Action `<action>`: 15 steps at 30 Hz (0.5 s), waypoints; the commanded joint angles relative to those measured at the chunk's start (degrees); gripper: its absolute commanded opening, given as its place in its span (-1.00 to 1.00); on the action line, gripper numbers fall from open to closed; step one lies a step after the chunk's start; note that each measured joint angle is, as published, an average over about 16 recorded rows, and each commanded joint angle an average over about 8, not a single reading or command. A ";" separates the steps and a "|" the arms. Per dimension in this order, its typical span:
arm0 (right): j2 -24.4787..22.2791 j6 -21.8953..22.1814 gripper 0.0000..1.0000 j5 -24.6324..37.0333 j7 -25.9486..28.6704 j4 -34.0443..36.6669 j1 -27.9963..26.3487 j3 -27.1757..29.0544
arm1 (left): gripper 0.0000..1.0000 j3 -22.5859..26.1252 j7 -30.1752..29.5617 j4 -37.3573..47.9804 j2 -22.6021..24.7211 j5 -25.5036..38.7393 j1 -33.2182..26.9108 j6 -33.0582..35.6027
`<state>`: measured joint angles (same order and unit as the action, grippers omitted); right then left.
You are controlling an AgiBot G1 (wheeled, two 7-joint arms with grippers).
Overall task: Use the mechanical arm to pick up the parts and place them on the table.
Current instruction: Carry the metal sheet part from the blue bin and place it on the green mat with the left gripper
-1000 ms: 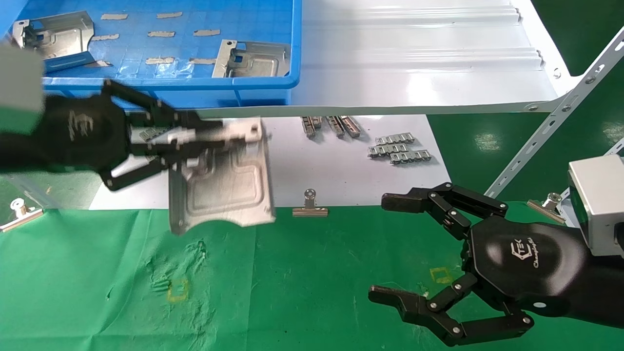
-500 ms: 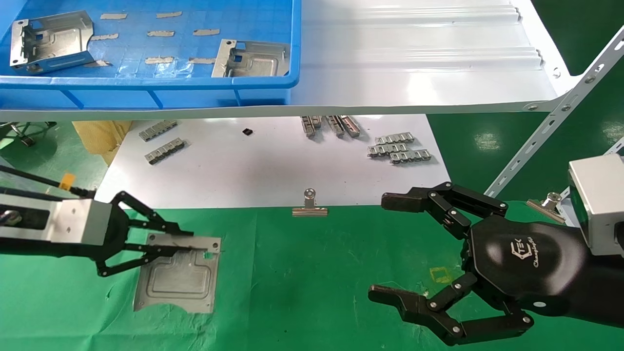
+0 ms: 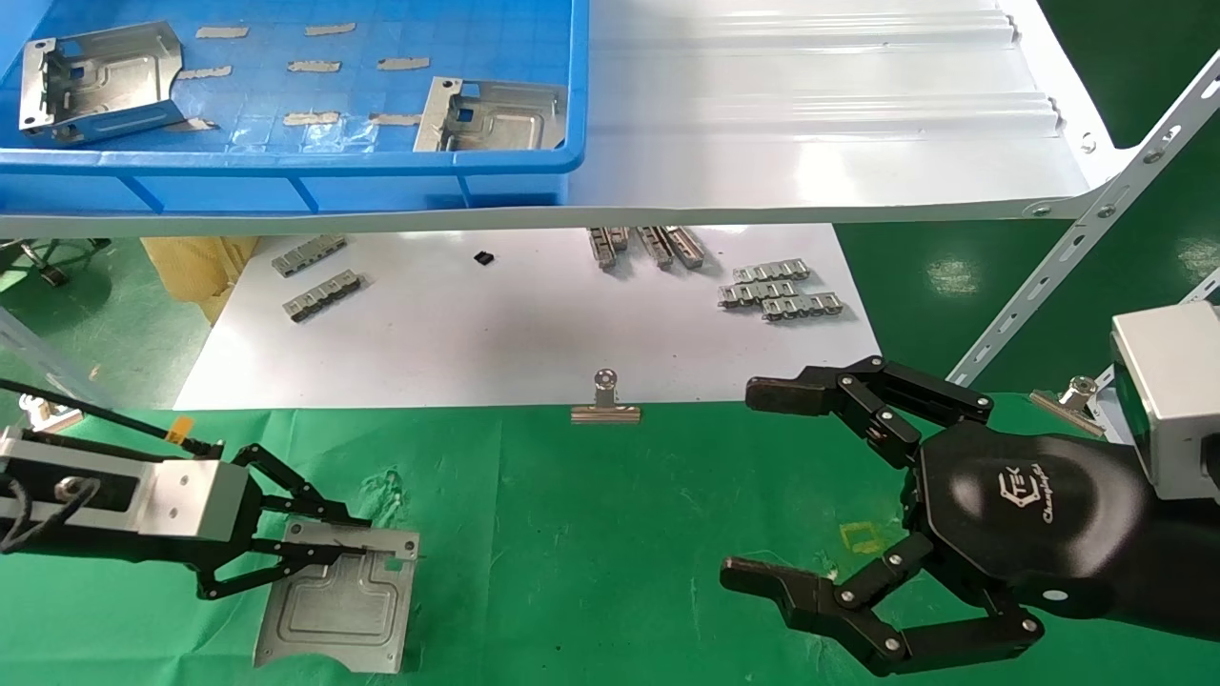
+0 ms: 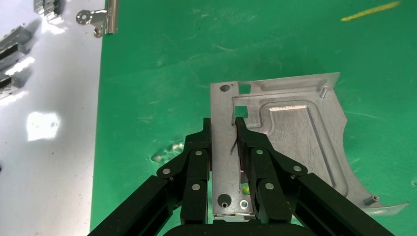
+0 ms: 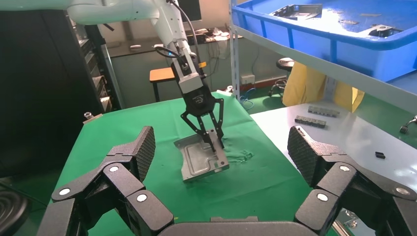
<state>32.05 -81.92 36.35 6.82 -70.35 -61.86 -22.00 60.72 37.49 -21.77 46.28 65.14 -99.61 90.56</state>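
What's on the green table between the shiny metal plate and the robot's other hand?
Only wrinkled green cloth with a small yellow square lies between the metal plate, held by the left gripper, and the open right gripper; the head view shows it.

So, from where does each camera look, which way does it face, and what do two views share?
Head view: high on the robot, facing down at the green table; both arms show.
Left wrist view: behind the left gripper, facing the metal plate it clamps.
Right wrist view: behind the open right gripper, facing across the table.
All share the plate.
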 commanded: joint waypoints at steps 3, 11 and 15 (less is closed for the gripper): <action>0.00 0.00 1.00 0.00 0.00 0.00 0.00 0.00 | 1.00 1.02 1.82 2.59 1.04 -0.21 -0.16 -0.07; 0.00 0.00 1.00 0.00 0.00 0.00 0.00 0.00 | 1.00 1.04 4.36 8.19 2.44 -2.22 -1.04 -0.09; 0.00 0.00 1.00 0.00 0.00 0.00 0.00 0.00 | 1.00 -0.03 3.40 10.03 2.19 -5.05 -1.13 0.26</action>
<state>32.05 -81.92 36.35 6.82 -70.35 -61.86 -22.00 60.43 39.84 -12.15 48.22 59.57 -100.25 90.82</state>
